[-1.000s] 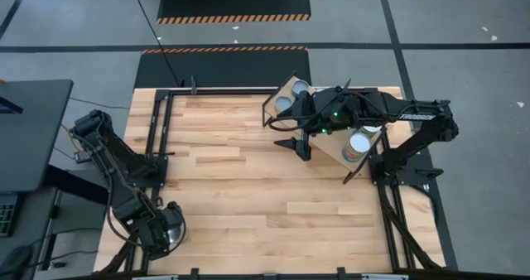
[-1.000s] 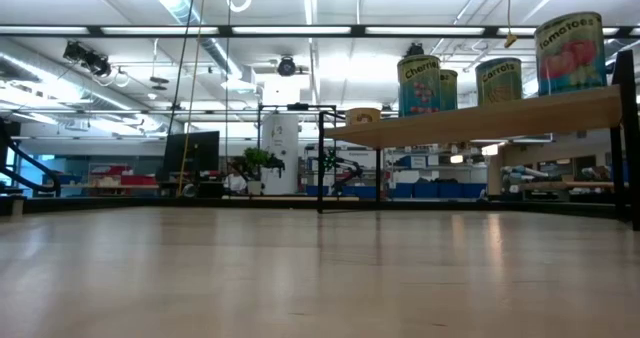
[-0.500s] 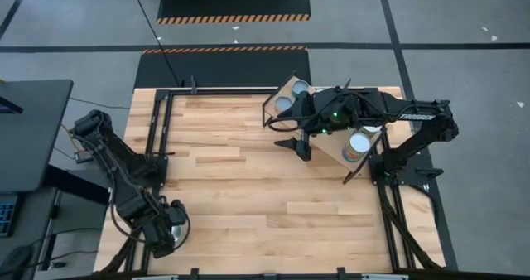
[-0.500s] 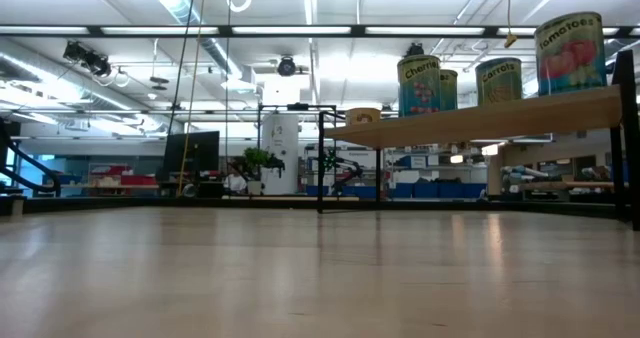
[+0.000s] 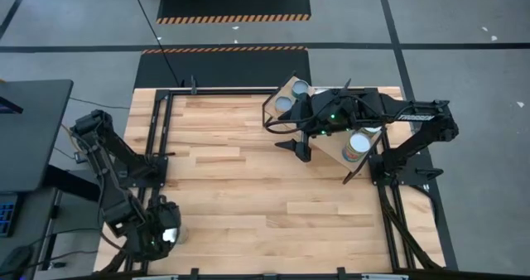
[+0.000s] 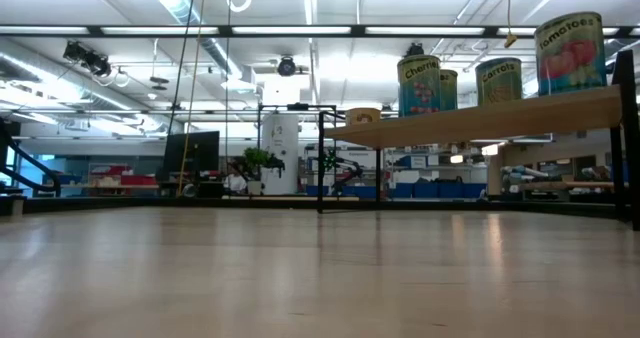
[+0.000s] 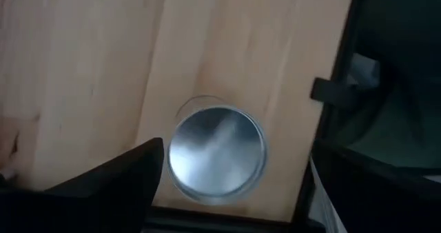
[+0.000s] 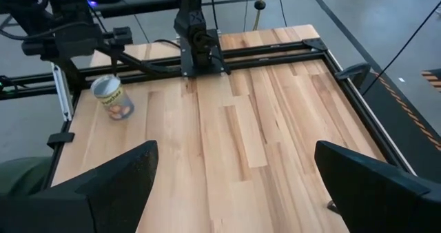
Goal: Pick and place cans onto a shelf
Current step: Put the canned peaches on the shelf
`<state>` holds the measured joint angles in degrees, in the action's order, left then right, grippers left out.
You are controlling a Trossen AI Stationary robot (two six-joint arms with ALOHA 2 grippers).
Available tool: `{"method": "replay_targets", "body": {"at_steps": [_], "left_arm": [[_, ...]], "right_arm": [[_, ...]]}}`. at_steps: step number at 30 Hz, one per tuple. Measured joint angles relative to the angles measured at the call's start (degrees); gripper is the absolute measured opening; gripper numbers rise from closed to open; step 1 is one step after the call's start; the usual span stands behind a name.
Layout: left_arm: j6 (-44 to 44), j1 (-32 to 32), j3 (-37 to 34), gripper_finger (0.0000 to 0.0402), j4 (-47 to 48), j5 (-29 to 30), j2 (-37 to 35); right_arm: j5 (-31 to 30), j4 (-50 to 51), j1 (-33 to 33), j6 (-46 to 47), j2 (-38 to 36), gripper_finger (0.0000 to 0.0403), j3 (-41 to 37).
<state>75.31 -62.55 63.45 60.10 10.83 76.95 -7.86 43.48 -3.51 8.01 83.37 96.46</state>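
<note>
The left end effector [image 5: 161,235] sits at about seven o'clock on the tabletop [image 5: 248,189], close to the near left corner, and it has barely shifted over the last second. Its fingers have spread from half-closed to fully apart in that time. The left wrist view shows why: a lone can [image 7: 217,152] stands upright on the planks directly below, its shiny round top framed between the two dark fingers [image 7: 117,181], which flank it without visibly touching. From above, the can is mostly hidden under the wrist, so how well it is centred is probably best judged from the wrist view alone.

That reads as the approach for a pick: fingers wide, poised over the last can off the shelf, descent and closing not yet done.

Farther off, at about one o'clock, the right end effector [image 5: 298,144] hangs over the shelf [image 5: 331,152], fingers apart and empty, unmoved through the second. Several cans stand on the shelf, one [image 5: 357,146] at its right end and others partly under the arm. The low view shows five cans [image 6: 419,85] on the raised board.
</note>
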Motion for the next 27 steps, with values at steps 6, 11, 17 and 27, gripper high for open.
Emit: {"method": "replay_targets", "body": {"at_steps": [6,11,17,27], "left_arm": [[-0.24,-0.31,-2.75,0.0376,-2.90,-1.34,1.56],[-1.61,-0.99,-3.18,0.0376,-3.10,-2.81,4.31],[-0.98,-0.35,-2.58,0.0376,-1.48,-3.56,4.80],[-2.57,-0.04,0.74,0.0376,1.64,-2.66,6.67]], "right_arm": [[0.00,-1.08,0.00,0.00,0.00,0.0399,-1.92],[0.02,-1.46,-0.04,0.00,0.00,0.0399,-2.15],[0.02,-1.45,-0.04,0.87,0.00,0.0399,-2.18],[0.04,-1.46,-0.04,1.60,0.00,0.0399,-2.18]]}}
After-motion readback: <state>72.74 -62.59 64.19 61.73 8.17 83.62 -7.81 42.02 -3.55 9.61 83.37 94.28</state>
